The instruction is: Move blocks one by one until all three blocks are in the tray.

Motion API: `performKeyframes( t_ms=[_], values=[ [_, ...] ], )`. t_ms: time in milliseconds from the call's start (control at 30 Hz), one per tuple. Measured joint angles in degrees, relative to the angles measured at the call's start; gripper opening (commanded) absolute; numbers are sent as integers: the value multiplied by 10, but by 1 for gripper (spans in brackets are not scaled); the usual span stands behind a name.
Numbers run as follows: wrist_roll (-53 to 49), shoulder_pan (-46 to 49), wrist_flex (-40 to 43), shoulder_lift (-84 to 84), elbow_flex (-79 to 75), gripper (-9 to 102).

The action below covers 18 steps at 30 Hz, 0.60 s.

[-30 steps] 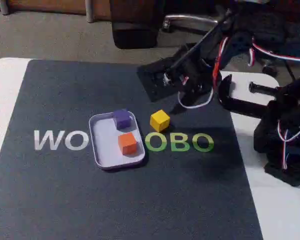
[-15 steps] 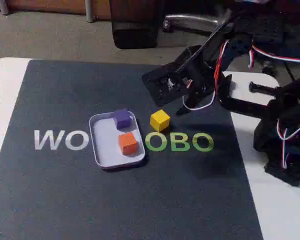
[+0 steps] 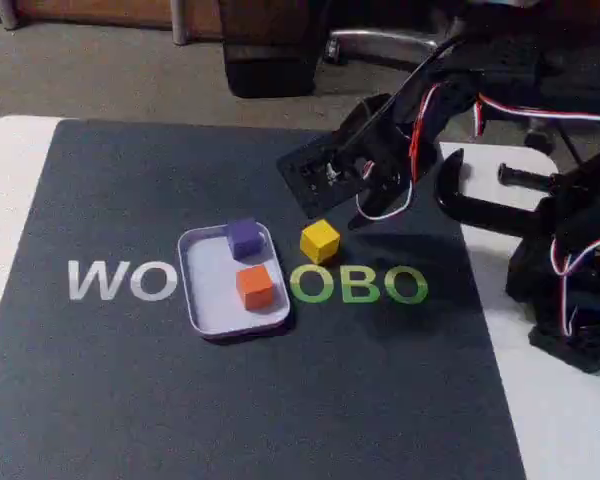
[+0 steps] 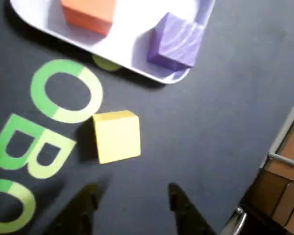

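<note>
The pale tray (image 3: pixel 208 280) lies on the dark mat with the purple block (image 3: pixel 244 238) at its far end and the orange block (image 3: pixel 255 286) near its middle. The yellow block (image 3: pixel 320 241) sits on the mat just right of the tray, apart from the rim. My gripper (image 3: pixel 310 195) hangs a little behind and above the yellow block. In the wrist view the gripper (image 4: pixel 132 192) is open with nothing between its fingers, and the yellow block (image 4: pixel 116 135) lies just ahead of them. Beyond it are the tray (image 4: pixel 137 29), the purple block (image 4: pixel 175 41) and the orange block (image 4: pixel 88 12).
The mat carries white and green letters (image 3: pixel 358 285). A black clamp (image 3: pixel 480 200) and a second black wired assembly (image 3: pixel 570 280) stand on the white table at the right. Chair legs (image 3: pixel 375 40) and floor lie behind the table.
The arm has reached forward, bringing the gripper closer to the yellow block. All three blocks and the tray stayed where they were.
</note>
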Motion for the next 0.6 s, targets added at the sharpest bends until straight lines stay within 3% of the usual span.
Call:
performKeyframes(
  t_ms=[600],
  values=[
    [-35,-24,-41,1,59,15]
  ],
)
